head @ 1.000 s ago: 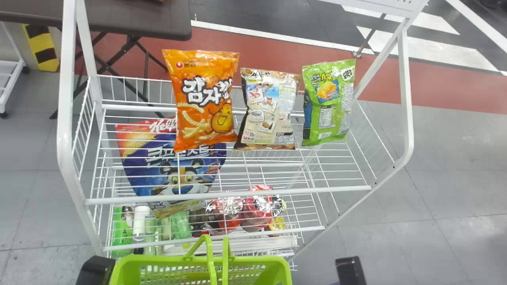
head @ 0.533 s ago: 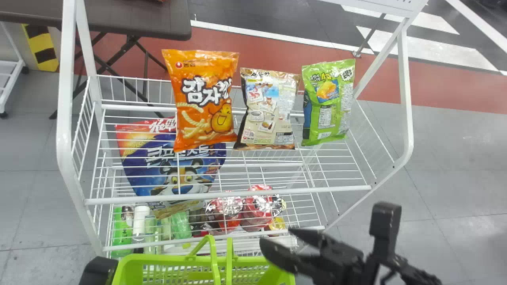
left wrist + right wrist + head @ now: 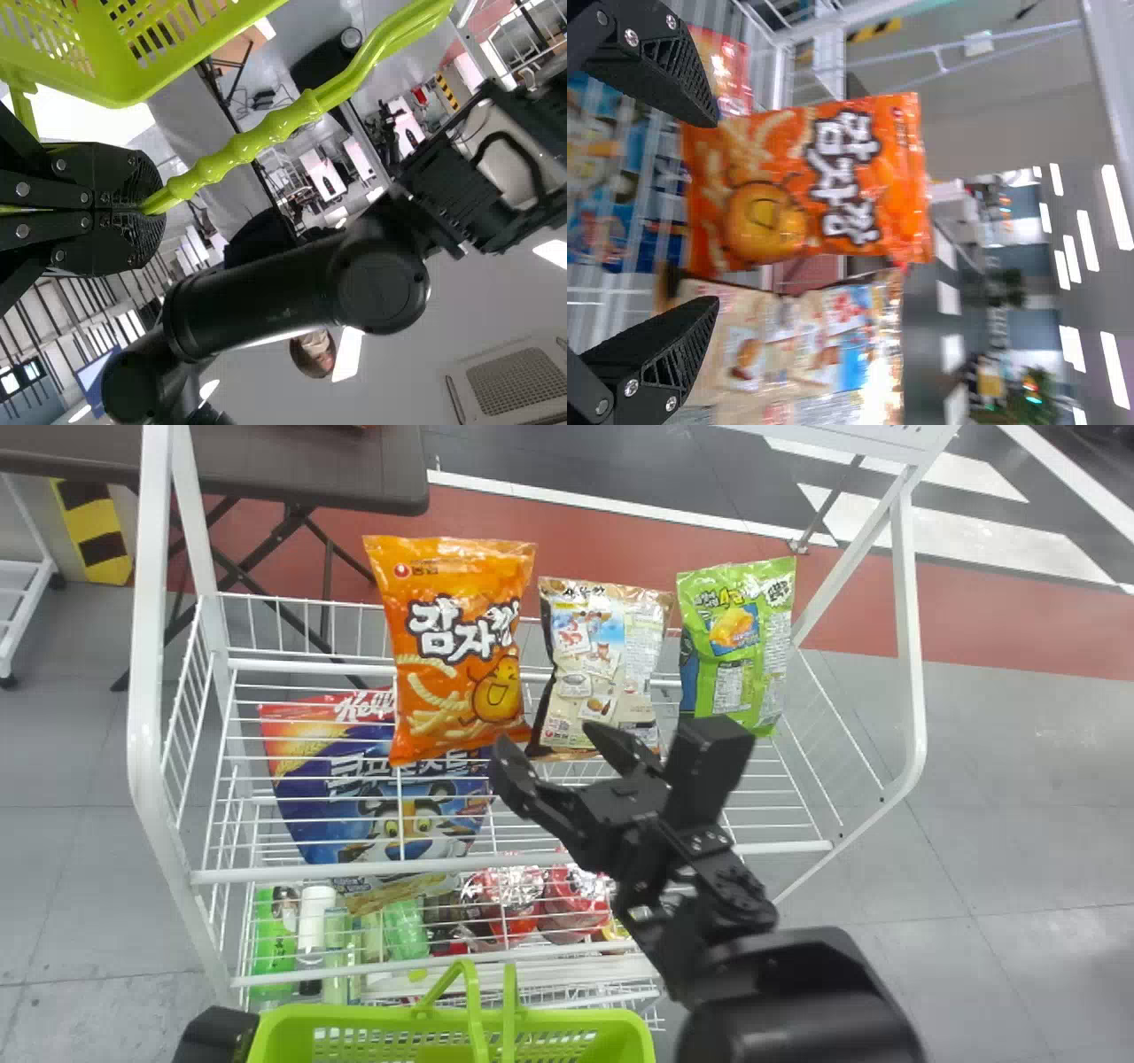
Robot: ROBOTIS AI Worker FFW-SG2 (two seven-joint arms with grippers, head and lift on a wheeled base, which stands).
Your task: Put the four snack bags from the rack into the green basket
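My right gripper (image 3: pixel 567 748) stands open in the head view, its fingers near the lower edges of the orange snack bag (image 3: pixel 461 651) and the beige snack bag (image 3: pixel 602 669). A green snack bag (image 3: pixel 740 638) is to their right, its bottom partly behind the arm. In the right wrist view, the open right gripper (image 3: pixel 709 212) faces the orange bag (image 3: pixel 806 186) and the beige bag (image 3: pixel 806 345). The green basket (image 3: pixel 620 1023) is at the bottom of the head view, with my left gripper (image 3: pixel 215 1036) at its left. In the left wrist view, the left gripper (image 3: pixel 146 208) is shut on the basket handle (image 3: pixel 239 150).
The white wire rack (image 3: pixel 514 864) holds the bags on its upper level. Below them lie a large blue cereal bag (image 3: pixel 390 797), red foil-topped packages (image 3: pixel 505 899) and green bottles (image 3: pixel 273 939). A dark table (image 3: pixel 292 469) stands behind at the left.
The right arm has come in from the bottom right and moved up and left to the beige bag's lower edge. The basket has shifted slightly; the three upper bags have stayed put.
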